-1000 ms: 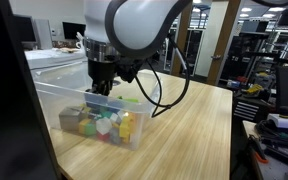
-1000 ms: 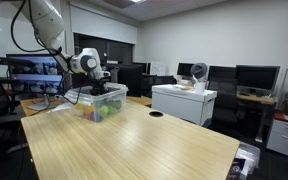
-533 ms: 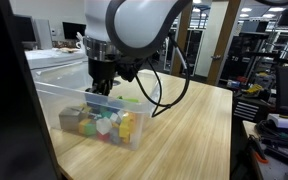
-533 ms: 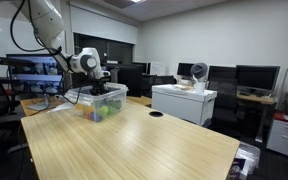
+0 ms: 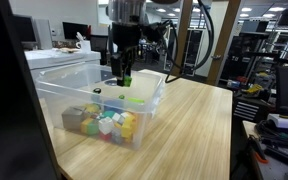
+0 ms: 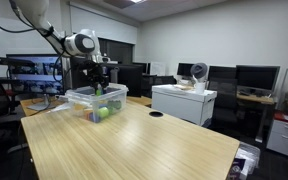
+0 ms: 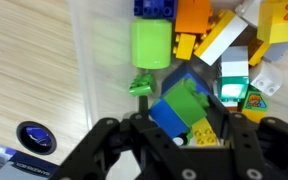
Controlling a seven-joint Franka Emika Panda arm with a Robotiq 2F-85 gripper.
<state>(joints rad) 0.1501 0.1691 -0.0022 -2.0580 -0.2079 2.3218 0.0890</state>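
Note:
My gripper (image 7: 184,128) is shut on a small green toy brick. It hangs above a clear plastic bin (image 5: 149,98) that holds several coloured bricks (image 5: 104,123). In both exterior views the gripper (image 5: 123,72) (image 6: 97,78) is raised over the far part of the bin (image 6: 84,95), with the green brick (image 5: 125,79) between its fingers. In the wrist view a lime green cylinder (image 7: 151,43) and a small green piece (image 7: 141,85) lie on the bin floor below.
The bin stands near the far corner of a long wooden table (image 6: 134,140). More loose bricks, orange, yellow, blue and white (image 7: 224,40), lie in the bin. A white cabinet (image 6: 182,102), desks and monitors stand beyond the table.
The arm has lifted out of the bin and now stands upright above it, with the green brick held in the gripper. Before, the gripper was low inside the bin.

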